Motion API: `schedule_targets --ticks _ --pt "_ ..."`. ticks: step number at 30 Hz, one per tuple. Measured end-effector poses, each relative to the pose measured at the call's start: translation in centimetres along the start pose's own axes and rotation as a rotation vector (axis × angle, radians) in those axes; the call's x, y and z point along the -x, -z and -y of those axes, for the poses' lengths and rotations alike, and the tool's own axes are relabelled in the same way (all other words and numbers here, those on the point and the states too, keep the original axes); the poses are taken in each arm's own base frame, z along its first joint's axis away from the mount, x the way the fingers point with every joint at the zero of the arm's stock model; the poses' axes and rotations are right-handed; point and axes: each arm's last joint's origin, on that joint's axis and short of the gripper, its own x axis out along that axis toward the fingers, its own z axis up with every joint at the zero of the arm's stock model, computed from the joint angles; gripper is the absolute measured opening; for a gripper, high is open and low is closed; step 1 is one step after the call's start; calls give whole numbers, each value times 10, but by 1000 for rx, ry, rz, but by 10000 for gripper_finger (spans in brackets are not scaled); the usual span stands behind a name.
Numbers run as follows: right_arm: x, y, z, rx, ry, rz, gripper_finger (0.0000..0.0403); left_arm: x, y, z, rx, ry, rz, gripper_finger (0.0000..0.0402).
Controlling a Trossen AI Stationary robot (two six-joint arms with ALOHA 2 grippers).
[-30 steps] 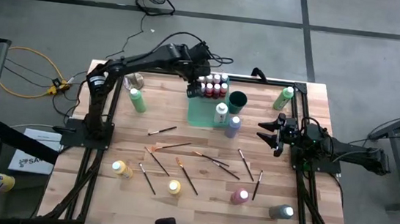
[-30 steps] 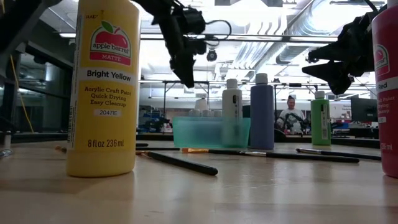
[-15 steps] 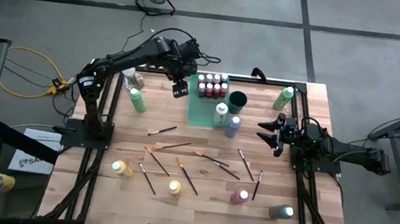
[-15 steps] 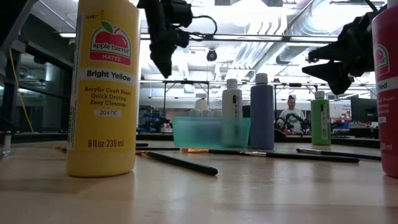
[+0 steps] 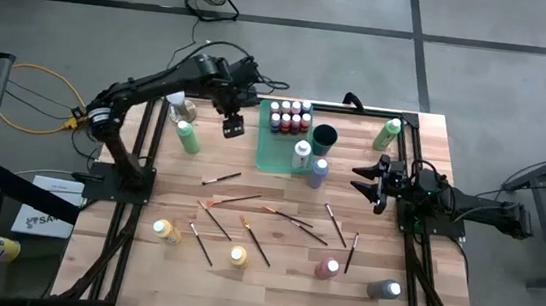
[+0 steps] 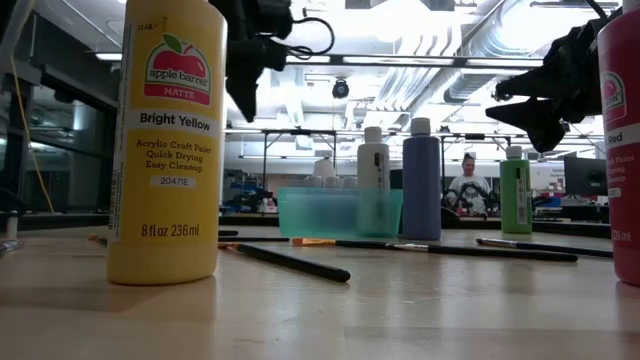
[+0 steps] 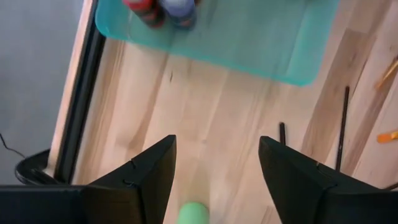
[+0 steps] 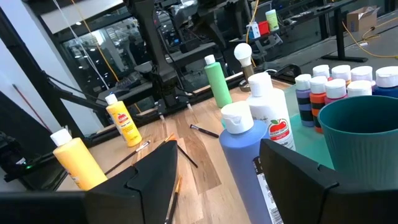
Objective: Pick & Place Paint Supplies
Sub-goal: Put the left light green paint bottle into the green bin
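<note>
We see a pale wooden plank table (image 5: 271,273) with a black frame. At twelve o'clock sits a translucent teal tray (image 5: 275,153); a green bottle (image 5: 187,137) stands at ten, thin paintbrushes (image 5: 256,220) lie scattered at the centre, and yellow bottles (image 5: 162,230) stand toward seven.

One camera hangs above, looking straight down on the whole counter (image 5: 280,189). Another sits at counter height, very close behind a yellow bottle (image 6: 165,140), facing level across into the room. The left wrist camera looks down on the teal tray (image 7: 249,43) from close above. The right wrist camera looks across the counter past a blue bottle (image 8: 245,158). All 4 views share that tray area.
</note>
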Motion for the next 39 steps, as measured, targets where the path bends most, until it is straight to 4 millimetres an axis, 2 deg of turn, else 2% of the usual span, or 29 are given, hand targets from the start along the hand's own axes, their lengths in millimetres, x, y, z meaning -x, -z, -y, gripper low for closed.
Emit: schedule_targets --ticks 11,21,26,31,39 --pt "0 0 0 0 0 0 223 8 65 14 157 -34 56 223" --pt "0 0 0 0 0 0 223 45 121 22 389 -179 190 223" --pt "0 0 0 0 0 0 223 50 147 26 566 -237 179 223" --pt "0 0 0 0 -1 -1 223 44 155 27 713 -268 94 223" --pt "0 0 0 0 0 0 223 25 159 27 749 -317 25 223"
